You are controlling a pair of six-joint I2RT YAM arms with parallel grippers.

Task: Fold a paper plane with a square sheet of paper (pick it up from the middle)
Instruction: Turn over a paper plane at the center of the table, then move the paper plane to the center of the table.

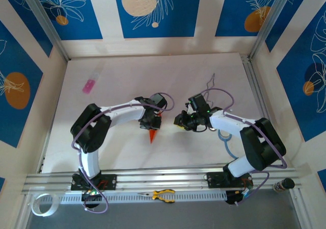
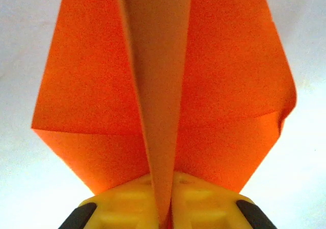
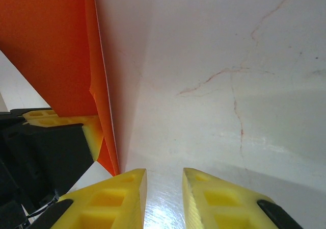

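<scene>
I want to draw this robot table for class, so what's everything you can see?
orange paper: one, bright orange, folded, pinched in the left gripper
pink object: one, pink, far left of the table
pliers: one pair, yellow handles, on the front rail
table: one, white, under everything
walls: blue and cream panels, around the table
left gripper: one, yellow fingers, shut on the orange paper
right gripper: one, yellow fingers, open, empty, beside the paper

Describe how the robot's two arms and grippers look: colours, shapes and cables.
The left arm and right arm have white links and bulky black joints, with purple cables looping alongside. The left gripper and right gripper carry yellow wedge-shaped fingers with recessed pockets and black bases.
</scene>
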